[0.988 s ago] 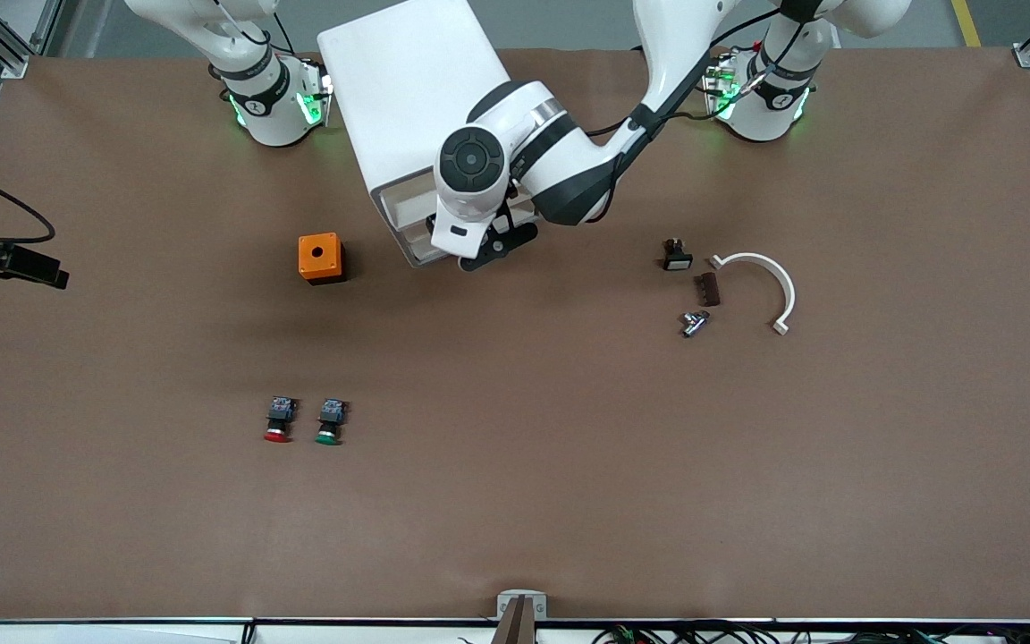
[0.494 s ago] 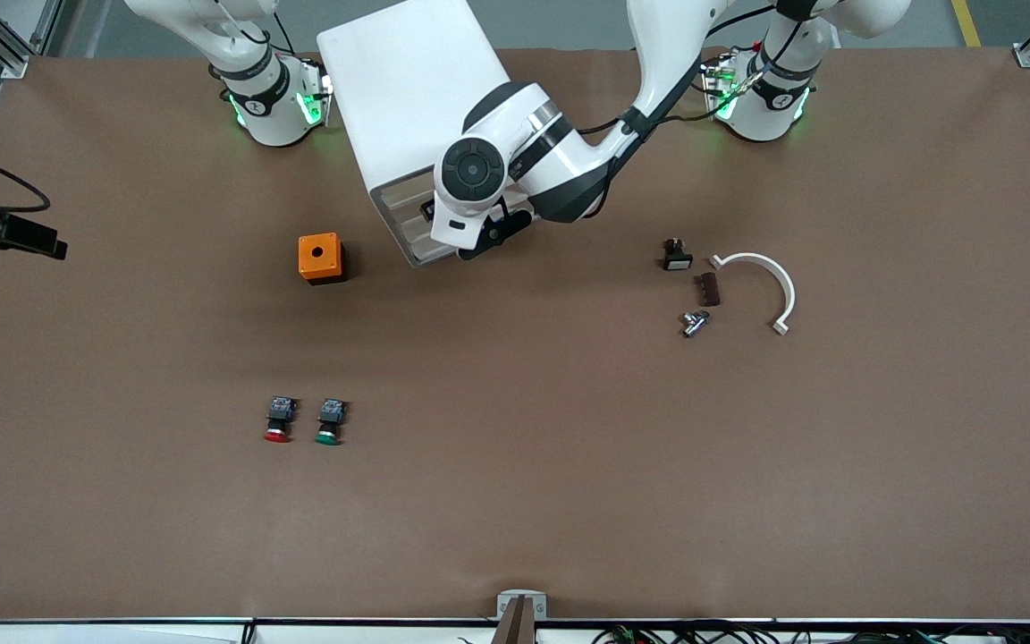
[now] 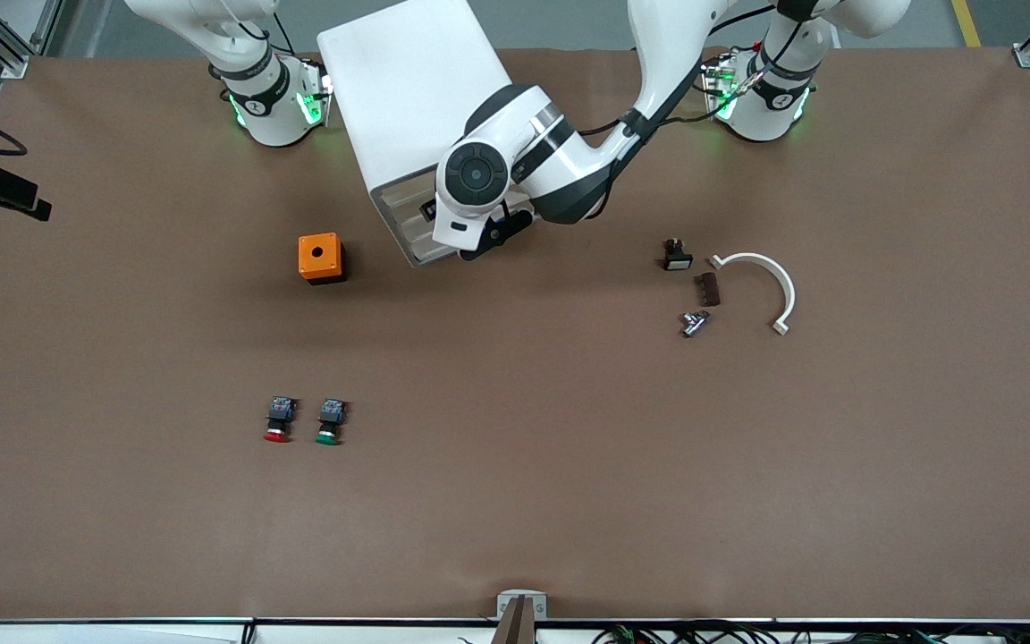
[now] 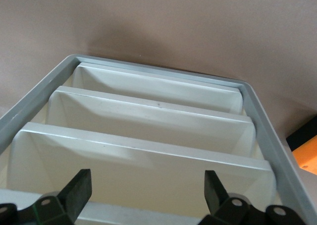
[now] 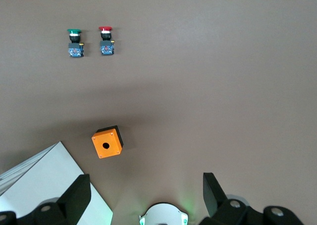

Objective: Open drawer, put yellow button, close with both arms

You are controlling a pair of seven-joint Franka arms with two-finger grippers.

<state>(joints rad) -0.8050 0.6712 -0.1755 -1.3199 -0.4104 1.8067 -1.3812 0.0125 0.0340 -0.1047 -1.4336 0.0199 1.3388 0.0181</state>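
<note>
The white cabinet (image 3: 408, 80) stands between the two arm bases, its drawer front facing the front camera. My left gripper (image 3: 477, 246) is at that front, over the drawers. In the left wrist view it (image 4: 147, 190) is open and empty, its fingers (image 4: 79, 188) apart over the stacked white drawers. The topmost drawer's rim (image 4: 148, 211) lies nearest the fingers. My right gripper (image 5: 146, 185) is open and empty, held high over the right arm's end of the table; its black hand (image 3: 19, 201) shows at the front view's edge. The yellow button is hidden.
An orange cube with a hole (image 3: 320, 258) sits beside the cabinet toward the right arm's end. A red-capped button (image 3: 277, 420) and a green-capped button (image 3: 329, 422) lie nearer the front camera. A black switch (image 3: 677, 256), brown piece (image 3: 709, 289), metal fitting (image 3: 694, 323) and white curved clip (image 3: 770, 282) lie toward the left arm's end.
My left gripper has moved in closer against the cabinet's drawer front. My right hand at the front view's edge has drifted toward the robots' side of the table.
</note>
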